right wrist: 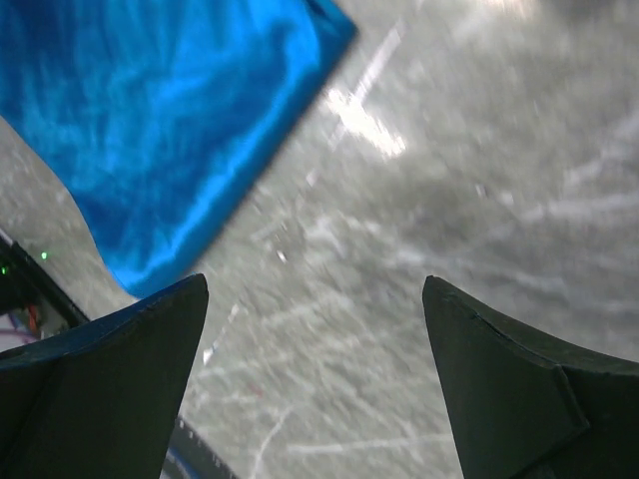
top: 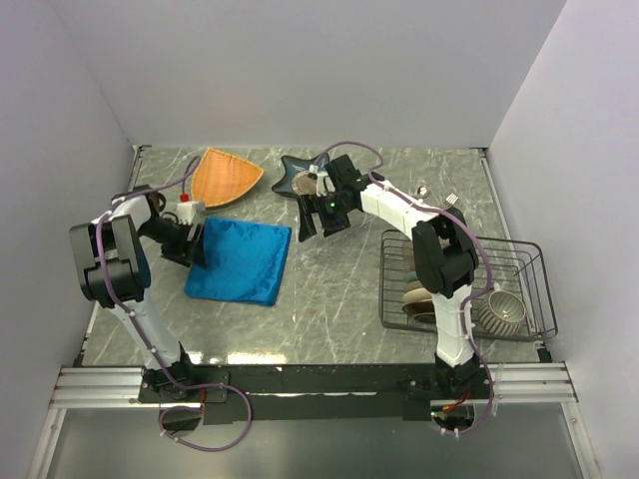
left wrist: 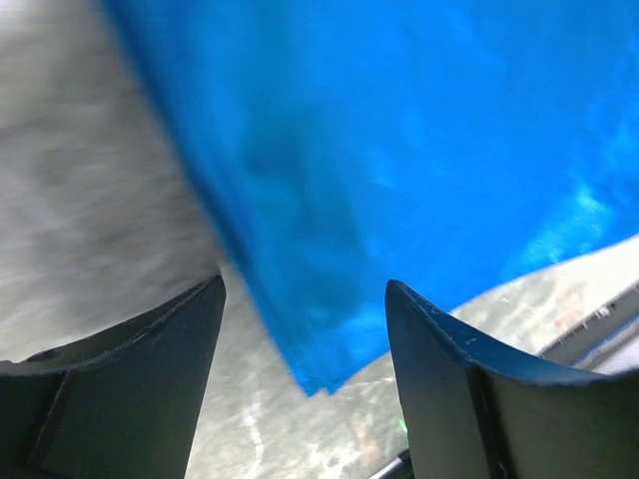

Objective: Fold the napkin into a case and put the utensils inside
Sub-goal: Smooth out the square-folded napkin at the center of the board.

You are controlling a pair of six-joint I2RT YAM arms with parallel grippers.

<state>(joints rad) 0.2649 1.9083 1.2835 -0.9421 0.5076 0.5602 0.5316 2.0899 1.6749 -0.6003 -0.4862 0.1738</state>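
The bright blue napkin (top: 240, 261) lies flat on the grey marble table, left of centre. My left gripper (top: 197, 249) is open at the napkin's left edge. In the left wrist view the napkin (left wrist: 399, 150) fills the top, and one corner of it lies between my open left gripper (left wrist: 305, 329) fingers. My right gripper (top: 313, 225) is open and empty, just right of the napkin's far right corner. In the right wrist view it (right wrist: 315, 329) hangs over bare table, with the napkin (right wrist: 150, 120) at the upper left. A small silver spoon (top: 423, 190) and fork (top: 452, 200) lie at the back right.
An orange triangular dish (top: 225, 177) and a dark star-shaped dish (top: 298, 177) stand behind the napkin. A black wire dish rack (top: 519, 261) with bowls stands at the right. Walls close in the table on the left, back and right.
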